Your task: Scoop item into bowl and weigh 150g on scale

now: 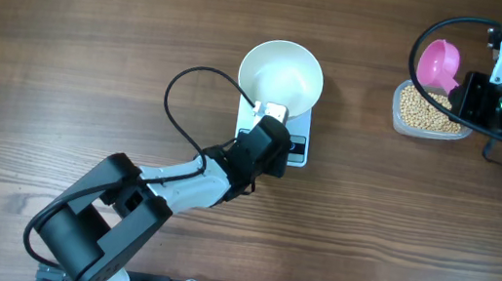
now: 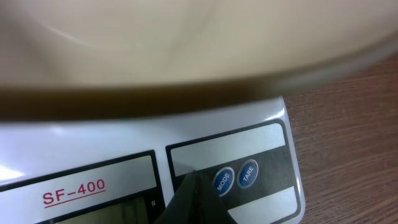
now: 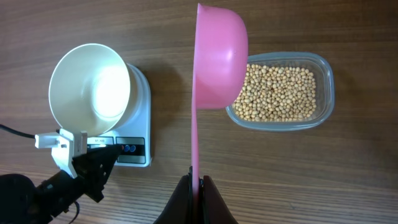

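Observation:
The white bowl [image 1: 282, 74] stands on the white scale [image 1: 277, 132] and shows no beans inside [image 3: 90, 81]. My left gripper [image 1: 276, 149] is shut with nothing in it. Its tips [image 2: 196, 179] rest at the scale's dark front panel [image 2: 261, 163], just left of the MODE button [image 2: 223, 180]. My right gripper [image 3: 198, 182] is shut on the thin handle of a pink scoop [image 3: 219, 56]. The scoop hovers [image 1: 439, 63] above the left end of a clear container of tan beans [image 3: 283, 93], with no beans showing in its cup.
The bean container [image 1: 424, 111] sits at the right of the wooden table, about a hand's width from the scale. A black cable [image 1: 176, 115] loops over the table left of the scale. The left arm [image 1: 124, 206] stretches from the front edge.

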`<action>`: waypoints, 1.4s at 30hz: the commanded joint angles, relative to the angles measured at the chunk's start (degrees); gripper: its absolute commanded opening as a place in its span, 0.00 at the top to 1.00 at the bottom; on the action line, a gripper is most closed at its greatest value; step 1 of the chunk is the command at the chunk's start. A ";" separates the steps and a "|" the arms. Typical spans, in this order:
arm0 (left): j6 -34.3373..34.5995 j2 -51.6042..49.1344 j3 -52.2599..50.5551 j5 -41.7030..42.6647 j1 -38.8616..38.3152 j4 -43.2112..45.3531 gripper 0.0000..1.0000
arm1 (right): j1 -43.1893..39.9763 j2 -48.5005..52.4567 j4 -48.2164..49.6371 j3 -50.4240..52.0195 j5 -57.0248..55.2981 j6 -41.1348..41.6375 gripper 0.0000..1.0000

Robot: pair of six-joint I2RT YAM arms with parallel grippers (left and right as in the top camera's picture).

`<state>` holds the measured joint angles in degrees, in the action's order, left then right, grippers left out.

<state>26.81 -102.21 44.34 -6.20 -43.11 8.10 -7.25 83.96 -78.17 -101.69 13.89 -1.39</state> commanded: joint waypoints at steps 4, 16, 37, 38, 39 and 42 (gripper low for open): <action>-0.68 12.50 -3.23 -0.79 1.14 -3.93 0.96 | -0.13 0.26 -0.33 -0.94 -0.57 0.04 0.96; -0.96 83.93 -3.23 -18.78 18.97 -33.64 0.58 | -0.13 0.26 -4.66 -0.94 5.75 -5.20 0.96; -0.92 84.80 -3.26 -18.75 19.39 -72.26 0.00 | -0.13 1.25 9.20 -0.94 -1.51 -16.57 0.96; -0.92 84.80 -3.26 -18.78 19.39 -72.26 0.00 | -0.13 1.25 9.64 -0.94 -1.49 -16.57 0.96; -0.92 84.80 -3.26 -18.78 19.39 -72.26 0.00 | -0.13 1.25 10.01 -0.94 -1.49 -16.61 0.96; -0.90 84.80 -3.26 -18.78 19.39 -72.26 0.00 | -0.13 1.25 10.01 -0.94 -1.49 -16.59 0.96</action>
<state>26.15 -17.61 41.41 -24.21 -24.14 -64.14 -7.22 84.44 -68.49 -101.82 13.45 -16.88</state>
